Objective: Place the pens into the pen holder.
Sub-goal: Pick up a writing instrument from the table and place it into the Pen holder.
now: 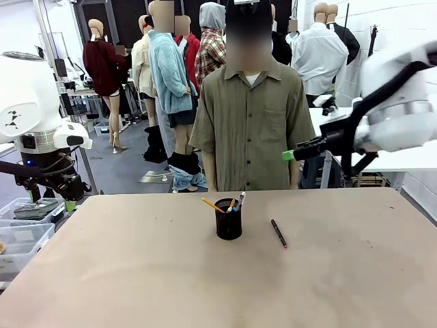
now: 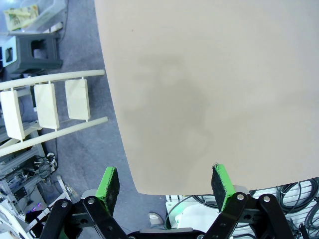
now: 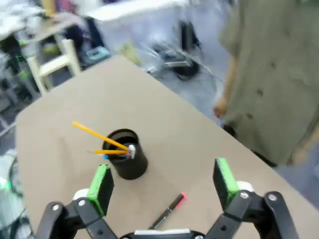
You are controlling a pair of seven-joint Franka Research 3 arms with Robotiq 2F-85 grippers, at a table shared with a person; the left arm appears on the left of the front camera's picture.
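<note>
**Several sticks in the cup, one pen on the table, both grippers open**

The pen holder (image 1: 228, 224) is a small black round cup. It stands upright near the middle of the table (image 1: 136, 273), whose top is matte, light brown and smooth. The wall of the holder looks dark and even, and its texture is too small to tell. A thin yellow pencil (image 1: 212, 204) rises from it and leans toward picture left. A second yellow pencil and a silver pen (image 1: 240, 199) lean a little to the other side. The black pen (image 1: 278, 233), slim with a red end, lies flat on the table to the right of the holder, near it but not touching.

The right wrist view is blurred, but it looks down from above and shows the open round mouth of the holder. It also shows a small blue spot at the rim, which I cannot identify. In this view the right gripper (image 3: 163, 184) has its two green-padded fingers wide apart with nothing between them. The black pen lies just beyond them and the holder farther on. In the front view this gripper hangs high in the air at the right.

In the left wrist view the left gripper (image 2: 164, 184) is also spread wide and empty, above a rounded corner of the table. Beside that corner are grey floor, a white wooden frame (image 2: 45, 107) and a grey stool (image 2: 35, 50).

A person (image 1: 249, 116) in an olive short-sleeved shirt stands at the far edge, directly behind the holder. Clear plastic boxes (image 1: 20, 239) stand at the left of the table.
</note>
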